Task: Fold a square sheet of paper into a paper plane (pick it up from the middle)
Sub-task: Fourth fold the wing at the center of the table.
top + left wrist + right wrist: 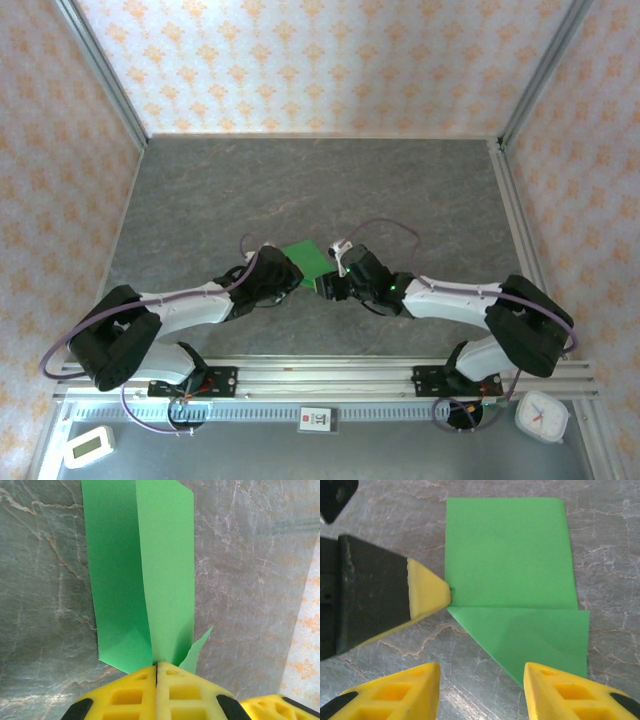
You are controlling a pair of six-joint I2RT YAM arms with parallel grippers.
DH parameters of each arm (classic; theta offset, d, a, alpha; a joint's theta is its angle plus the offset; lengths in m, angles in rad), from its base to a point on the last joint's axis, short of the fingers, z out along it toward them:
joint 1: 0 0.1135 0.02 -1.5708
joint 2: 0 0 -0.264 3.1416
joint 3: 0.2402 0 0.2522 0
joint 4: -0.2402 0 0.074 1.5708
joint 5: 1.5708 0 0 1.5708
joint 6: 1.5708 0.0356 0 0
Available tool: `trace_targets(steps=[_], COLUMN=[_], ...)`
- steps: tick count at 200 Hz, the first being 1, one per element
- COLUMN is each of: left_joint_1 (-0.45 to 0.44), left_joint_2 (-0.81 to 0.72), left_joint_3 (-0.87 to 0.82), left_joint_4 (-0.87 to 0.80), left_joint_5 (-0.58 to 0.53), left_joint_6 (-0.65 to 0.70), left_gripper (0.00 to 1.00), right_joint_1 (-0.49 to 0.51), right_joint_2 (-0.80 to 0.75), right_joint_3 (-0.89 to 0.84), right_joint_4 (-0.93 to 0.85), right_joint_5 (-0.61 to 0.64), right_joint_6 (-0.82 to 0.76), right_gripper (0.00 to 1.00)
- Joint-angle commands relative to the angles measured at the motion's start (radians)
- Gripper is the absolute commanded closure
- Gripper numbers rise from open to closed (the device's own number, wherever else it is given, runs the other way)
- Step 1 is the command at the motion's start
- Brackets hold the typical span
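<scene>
Your left hand (156, 672) pinches the green sheet (510, 565) at its near tip, long crease running away mid-bench (300, 180), while your spread right hand (482, 680) faces the folded flap, just beside it

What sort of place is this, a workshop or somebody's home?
Most likely a robot test booth: a left arm and right arm bolted to a metal rail, a grey table walled in by patterned panels, plus a clock.
</scene>
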Motion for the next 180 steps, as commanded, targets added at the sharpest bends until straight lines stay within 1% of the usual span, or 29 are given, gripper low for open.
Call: trace_targets(steps=[1, 28, 64, 126, 180], left_joint_1=[0.022, 0.036, 0.044, 0.059, 0.064], left_joint_2=[-0.008, -0.002, 0.004, 0.005, -0.002], left_joint_3=[0.022, 0.006, 0.011, 0.012, 0.017], left_joint_4=[-0.016, 0.016, 0.017, 0.027, 0.022], left_joint_5=[0.055, 0.094, 0.118, 0.148, 0.151], left_joint_6=[-0.019, -0.038, -0.035, -0.036, -0.030], left_gripper=[1.00, 1.00, 1.00, 1.00, 1.00], right_joint_1=[0.020, 0.046, 0.061, 0.064, 0.064], right_joint_2=[0.027, 0.065, 0.101, 0.131, 0.129], right_joint_3=[-0.009, 0.007, 0.018, 0.008, -0.015], right_joint_4=[-0.005, -0.008, -0.012, -0.001, 0.008], right_joint_5=[0.104, 0.155, 0.205, 0.223, 0.236], right_joint_6=[-0.046, -0.062, -0.072, -0.060, -0.049], right_gripper=[0.49, 0.44, 0.45, 0.52, 0.65])
